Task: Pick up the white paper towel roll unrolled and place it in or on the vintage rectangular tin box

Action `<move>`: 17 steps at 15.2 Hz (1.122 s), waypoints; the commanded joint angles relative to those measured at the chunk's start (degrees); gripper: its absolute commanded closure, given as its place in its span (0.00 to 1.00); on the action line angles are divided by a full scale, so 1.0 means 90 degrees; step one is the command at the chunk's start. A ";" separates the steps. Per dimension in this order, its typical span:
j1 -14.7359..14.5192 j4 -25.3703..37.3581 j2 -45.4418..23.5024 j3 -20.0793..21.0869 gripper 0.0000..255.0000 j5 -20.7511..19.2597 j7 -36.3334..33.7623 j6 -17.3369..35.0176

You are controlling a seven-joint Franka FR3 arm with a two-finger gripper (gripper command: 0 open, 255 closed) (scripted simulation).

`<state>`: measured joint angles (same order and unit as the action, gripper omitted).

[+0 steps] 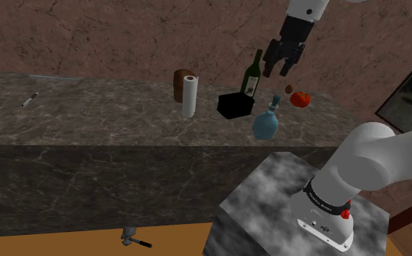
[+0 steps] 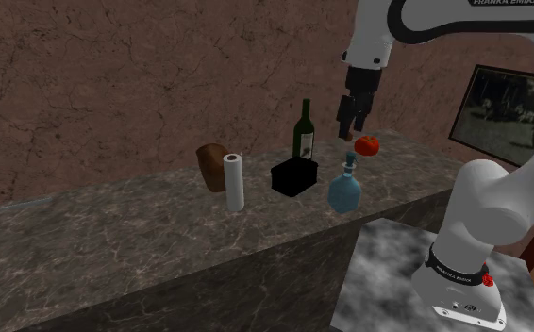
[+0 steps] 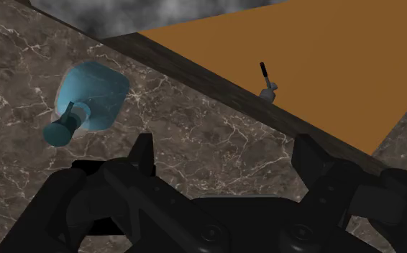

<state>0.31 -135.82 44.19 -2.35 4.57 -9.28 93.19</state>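
Blue bottle [image 1: 266, 124] sits nearest the stand [image 1: 284, 189], then the black rectangular box [image 1: 235, 105], with the white paper towel roll [image 1: 189, 96] upright on the counter [image 1: 88, 109] near the box's left in the shoulder view. Gripper [image 1: 278, 73] hangs high beyond the box (fingers apart, empty), well off to that view's right of the roll.

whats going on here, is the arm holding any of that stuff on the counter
No. The white arm's end effector hangs open and empty above the counter, near the tomato and the blue bottle. The white paper towel roll stands upright, further toward the shoulder view's left, beside a brown object. The black box sits between the roll and the blue bottle, in front of a green wine bottle. Nothing is picked up yet.
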 commanded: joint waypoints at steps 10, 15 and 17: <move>0.0129 0.0426 -0.1785 0.0762 0.00 -0.0007 -0.1233 0.1735; 0.0255 0.1007 -0.2928 0.1106 0.00 -0.0274 -0.1993 0.2459; 0.0303 0.1305 -0.3401 0.1218 0.00 -0.0440 -0.2318 0.2685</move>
<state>2.78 -125.33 15.87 8.09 1.39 -28.61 116.02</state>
